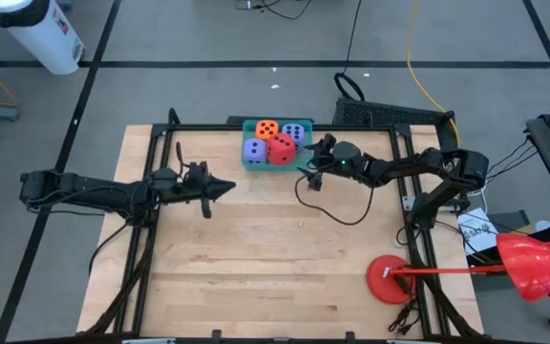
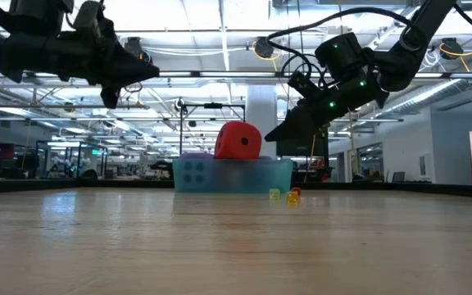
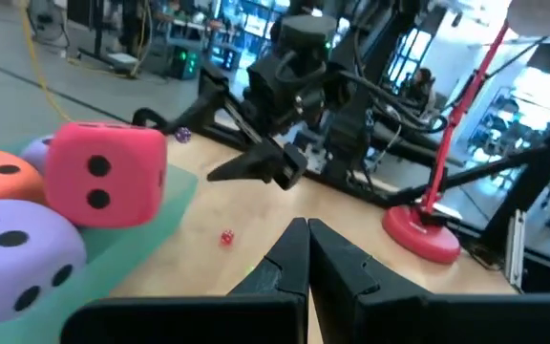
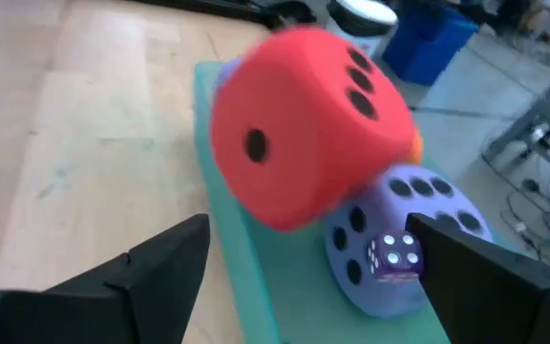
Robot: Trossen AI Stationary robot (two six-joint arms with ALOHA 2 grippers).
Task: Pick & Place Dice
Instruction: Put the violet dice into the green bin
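A teal tray point(image 1: 248, 163) near the table's far edge holds four dice: orange point(image 1: 267, 128), two purple point(image 1: 294, 132) point(image 1: 254, 150), and red point(image 1: 282, 147). The red die point(image 2: 238, 141) rests on the others and stands above the tray rim point(image 2: 232, 174). My right gripper point(image 1: 310, 168) hovers open just right of the tray, its fingers point(image 4: 160, 263) apart, with the red die point(image 4: 304, 124) and a purple die point(image 4: 418, 205) beyond them. My left gripper point(image 1: 225, 188) is shut and raised over the table, left of and nearer than the tray; its closed fingers point(image 3: 306, 244) point toward the right arm.
A red round disc point(image 1: 391, 279) with a slanting red pole stands near the table's right near corner. A dark cable point(image 1: 332, 212) loops in the air beside the right arm. Tiny dice point(image 2: 274, 194) point(image 2: 293, 195) point(image 3: 226, 237) lie on the wood beside the tray.
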